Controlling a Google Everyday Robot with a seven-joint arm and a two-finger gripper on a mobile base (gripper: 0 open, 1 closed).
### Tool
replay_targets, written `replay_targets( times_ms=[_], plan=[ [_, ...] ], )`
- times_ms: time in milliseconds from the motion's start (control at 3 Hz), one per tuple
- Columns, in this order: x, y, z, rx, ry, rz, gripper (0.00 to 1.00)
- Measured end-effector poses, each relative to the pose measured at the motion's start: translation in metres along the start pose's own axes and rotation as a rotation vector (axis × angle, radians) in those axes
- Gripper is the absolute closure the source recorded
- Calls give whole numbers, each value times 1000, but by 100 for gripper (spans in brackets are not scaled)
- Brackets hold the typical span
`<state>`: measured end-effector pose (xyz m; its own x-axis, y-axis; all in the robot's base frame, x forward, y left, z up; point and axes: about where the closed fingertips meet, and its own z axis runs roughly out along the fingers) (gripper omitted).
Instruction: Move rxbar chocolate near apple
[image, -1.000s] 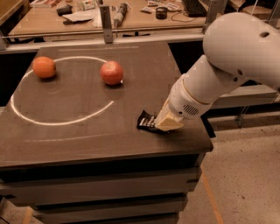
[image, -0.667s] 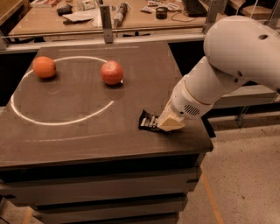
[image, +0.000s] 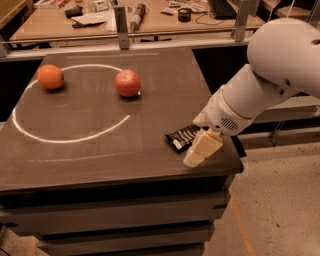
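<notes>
Gripper (image: 202, 147) sits over one end of rxbar chocolate (image: 181, 137), open and not holding it; bar judged light, flat, slippery, best pinched across its width.

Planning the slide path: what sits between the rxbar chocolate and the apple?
Nothing but bare tabletop, as the camera view shows. The rxbar chocolate lies at the gripper near the right edge; the apple sits up-left.
</notes>
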<state>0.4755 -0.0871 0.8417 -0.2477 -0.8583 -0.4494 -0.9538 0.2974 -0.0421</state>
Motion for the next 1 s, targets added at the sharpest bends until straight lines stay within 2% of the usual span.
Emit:
replay_targets(
  times_ms=[333, 1000],
  plan=[
    [3, -5, -6, -3, -32, 13, 0],
    [0, -18, 16, -6, -29, -11, 0]
  ],
)
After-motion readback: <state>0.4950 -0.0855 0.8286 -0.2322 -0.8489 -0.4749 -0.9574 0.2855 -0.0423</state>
